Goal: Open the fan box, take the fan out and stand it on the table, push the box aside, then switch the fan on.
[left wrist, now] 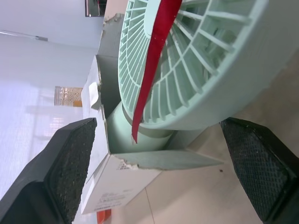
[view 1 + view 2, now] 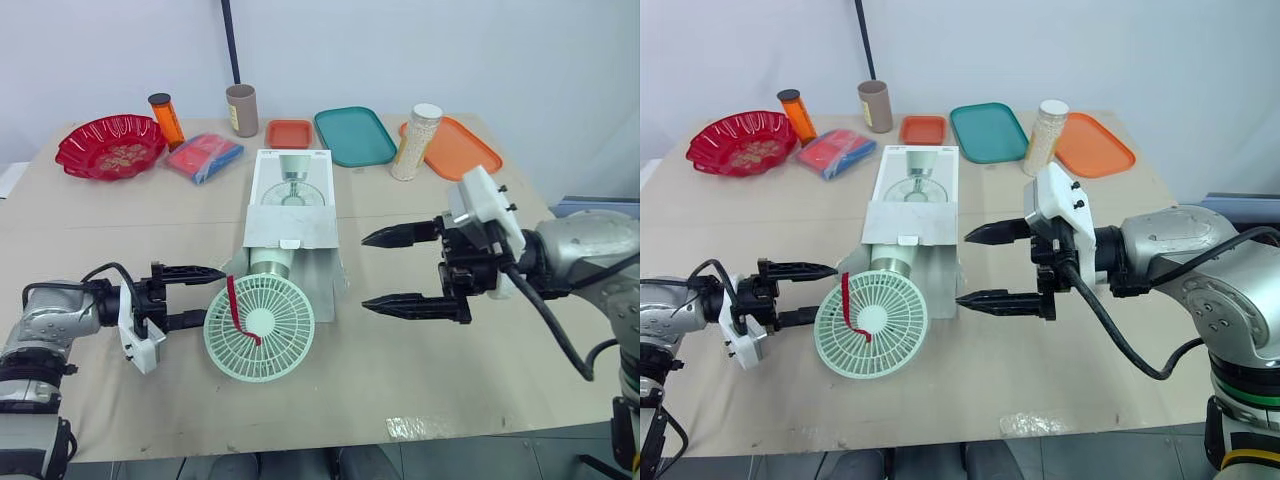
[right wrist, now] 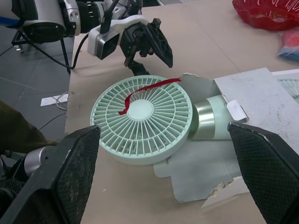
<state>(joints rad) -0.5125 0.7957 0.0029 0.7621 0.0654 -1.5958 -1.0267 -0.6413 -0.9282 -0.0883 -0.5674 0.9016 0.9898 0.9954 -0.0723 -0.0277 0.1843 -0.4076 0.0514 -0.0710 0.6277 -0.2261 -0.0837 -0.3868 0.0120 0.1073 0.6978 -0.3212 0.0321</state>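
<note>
Tan tabletop (image 2: 450,370) against a pale wall, with red bowl (image 2: 110,146), teal tray (image 2: 355,136) and orange tray (image 2: 455,148) along the far edge. At centre, white fan box (image 2: 292,215) lying flat, near end open. Pale green fan (image 2: 260,328) half out: round grille head resting on the table at the box mouth, stem within the flaps, red strap (image 2: 238,310) across the grille. Left gripper (image 2: 211,296) spread open just beside the head's left rim, holding nothing. Right gripper (image 2: 366,271) spread wide, empty, hovering right of the box, apart from it.
</note>
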